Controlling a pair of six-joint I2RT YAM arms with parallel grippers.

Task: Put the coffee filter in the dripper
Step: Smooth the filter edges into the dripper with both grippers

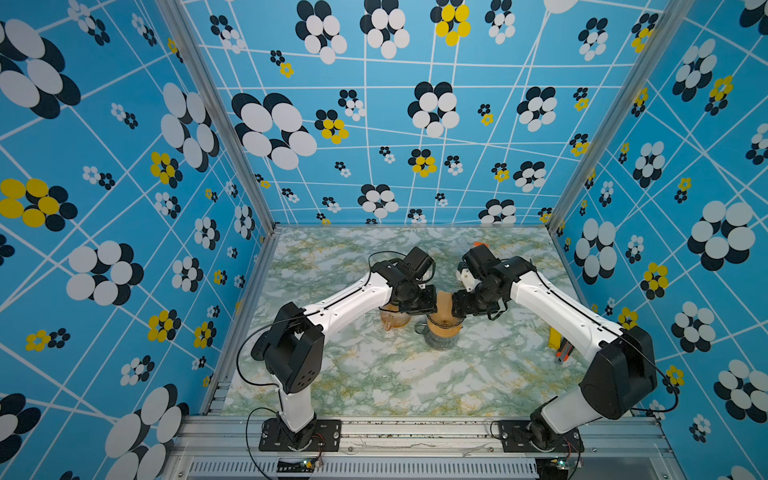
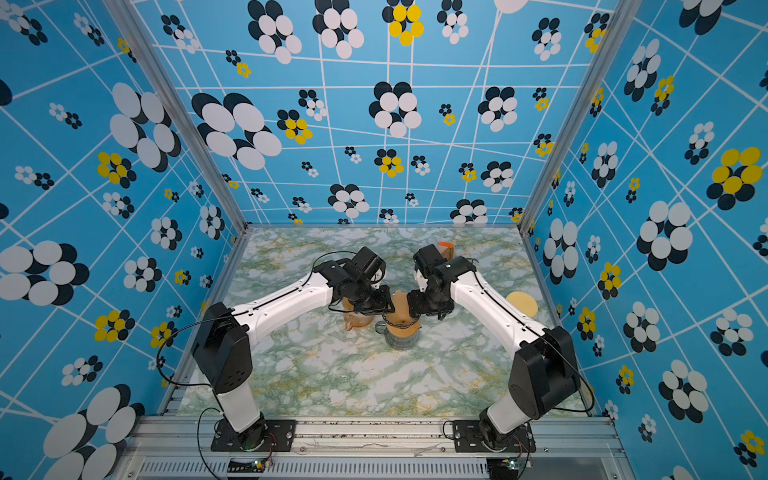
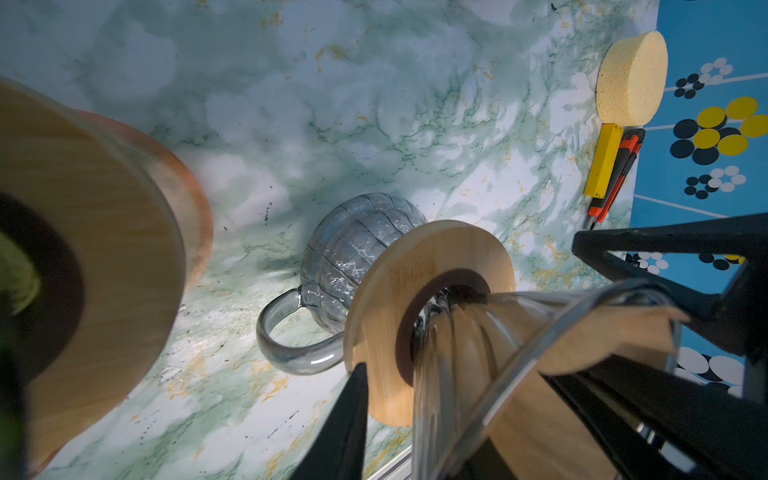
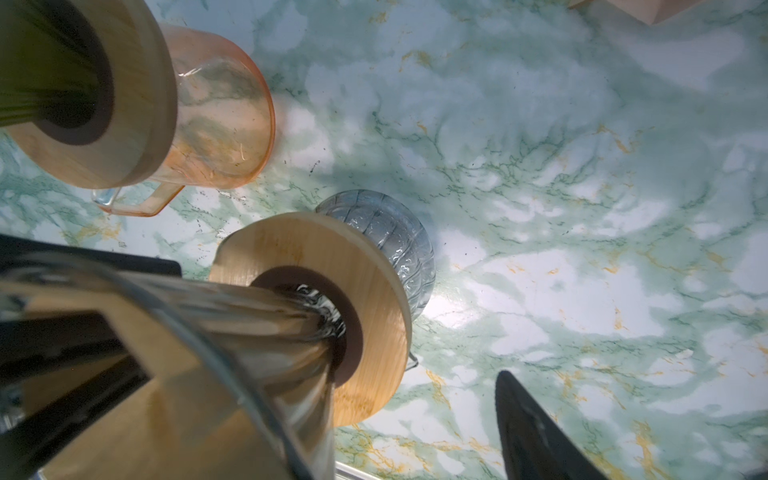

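Coffee filter (image 3: 602, 336): placement judged almost complete, with left gripper (image 1: 417, 304) jaws narrow and right gripper (image 1: 462, 305) jaws wide, both astride the dripper (image 3: 432, 257) wall above the mug (image 3: 357, 245), neither seen gripping; paper inside cone, one flap proud of rim, pressing-down outstanding.

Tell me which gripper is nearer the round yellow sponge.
Right. The right gripper is at the clear glass dripper, on the side facing the round yellow sponge; the left gripper is on the dripper's opposite side.
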